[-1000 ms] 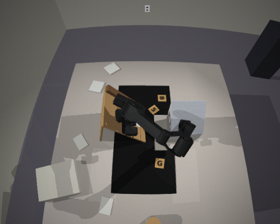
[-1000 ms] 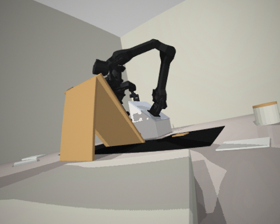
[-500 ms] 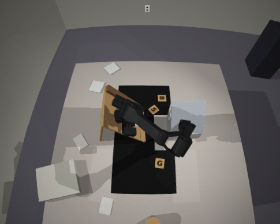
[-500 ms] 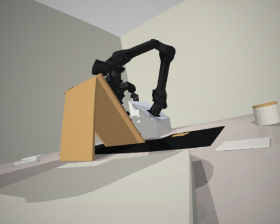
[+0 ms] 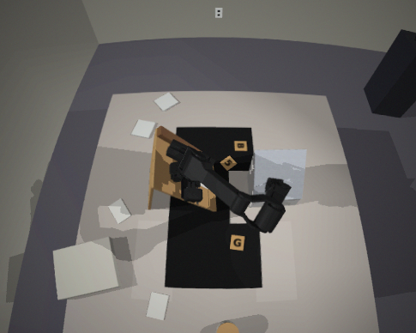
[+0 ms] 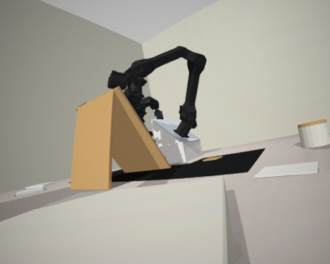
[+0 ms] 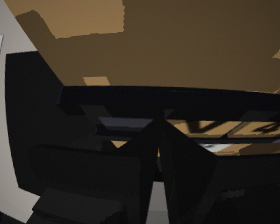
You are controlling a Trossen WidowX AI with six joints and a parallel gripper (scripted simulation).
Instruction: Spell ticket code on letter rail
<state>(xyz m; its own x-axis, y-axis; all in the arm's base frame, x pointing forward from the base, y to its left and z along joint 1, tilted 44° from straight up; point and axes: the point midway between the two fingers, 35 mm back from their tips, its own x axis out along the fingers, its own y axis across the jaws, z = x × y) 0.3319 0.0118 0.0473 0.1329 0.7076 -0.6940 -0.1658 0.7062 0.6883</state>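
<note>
The sloped wooden board [image 5: 159, 172] [image 6: 91, 146] [image 7: 166, 55] carries the dark letter rail [image 7: 191, 95]. In the wrist view, a V tile [image 7: 198, 128] and a 4 tile [image 7: 258, 128] sit in the rail, seen at a steep slant, V left of 4 with a thin line between them. My gripper [image 7: 158, 125] is shut and empty, its tips at the rail just left of the V tile. The white ticket [image 7: 217, 147] below the rail is mostly hidden, its print unreadable. Loose tiles are B [image 5: 240, 146], 5 [image 5: 228, 163] and G [image 5: 237, 243] [image 6: 212, 158].
The loose tiles lie on the black mat [image 5: 201, 262] [image 6: 241, 163]. A pale block [image 5: 286, 165] stands at the arm's base. A large white box [image 5: 87, 270] [image 6: 125, 224] is at front left. White cards [image 5: 158, 305] [image 5: 166, 101] and a wooden-topped cup [image 5: 227, 328] [image 6: 314, 136] surround the area.
</note>
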